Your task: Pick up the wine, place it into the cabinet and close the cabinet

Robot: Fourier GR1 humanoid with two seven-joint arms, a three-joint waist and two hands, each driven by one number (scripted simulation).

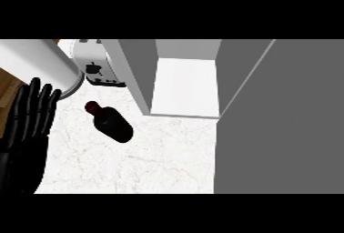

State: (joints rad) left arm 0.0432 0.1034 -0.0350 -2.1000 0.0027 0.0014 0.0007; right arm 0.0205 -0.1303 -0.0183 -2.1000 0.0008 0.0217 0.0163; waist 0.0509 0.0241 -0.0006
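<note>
Left robot hand [30, 113] rests at the head view's left edge, left of the wine bottle [111, 121], fingers straight and up, holding nothing. Right robot hand not in view. Wine bottle sits untouched on the tabletop [148, 164], neck pointing up-left toward the toaster [97, 63]. Cabinet [184, 86] is just right of the bottle, door [282, 118] swung open, pale interior showing.

Risks, judged: bottle is round and glossy, could roll or slip if grasped off-centre; it could clip the cabinet's side wall going in.

Bottle dark, smooth glass, cylindrical with narrow neck. Tabletop white marble, faint veins. Cabinet flat matte grey panels. Toaster white, boxy.
</note>
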